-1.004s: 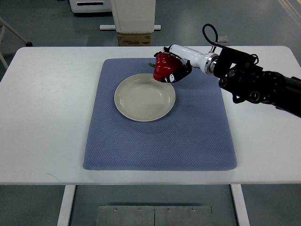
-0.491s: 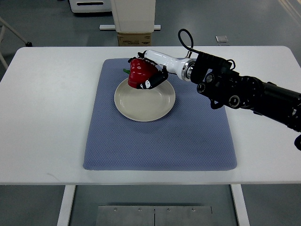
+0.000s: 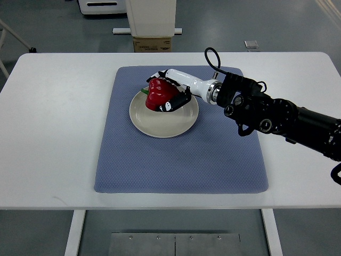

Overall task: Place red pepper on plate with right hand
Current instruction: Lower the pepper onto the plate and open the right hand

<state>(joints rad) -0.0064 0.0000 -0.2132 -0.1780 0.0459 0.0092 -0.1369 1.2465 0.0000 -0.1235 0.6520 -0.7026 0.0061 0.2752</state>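
The red pepper [image 3: 159,94] is held in my right hand [image 3: 169,95], whose fingers curl around it. It sits low over the upper part of the cream plate [image 3: 165,121]; I cannot tell if it touches the plate. A bit of green stem shows at the pepper's left. The plate lies on the blue mat [image 3: 181,154]. My right arm [image 3: 266,109] comes in from the right edge. The left arm is not in view.
The mat lies on a white table [image 3: 53,133]. A cardboard box [image 3: 153,44] and a white stand are on the floor behind the table's far edge.
My right hand carried the pepper left from the mat's upper right over the plate, then lowered it toward the plate's upper part.
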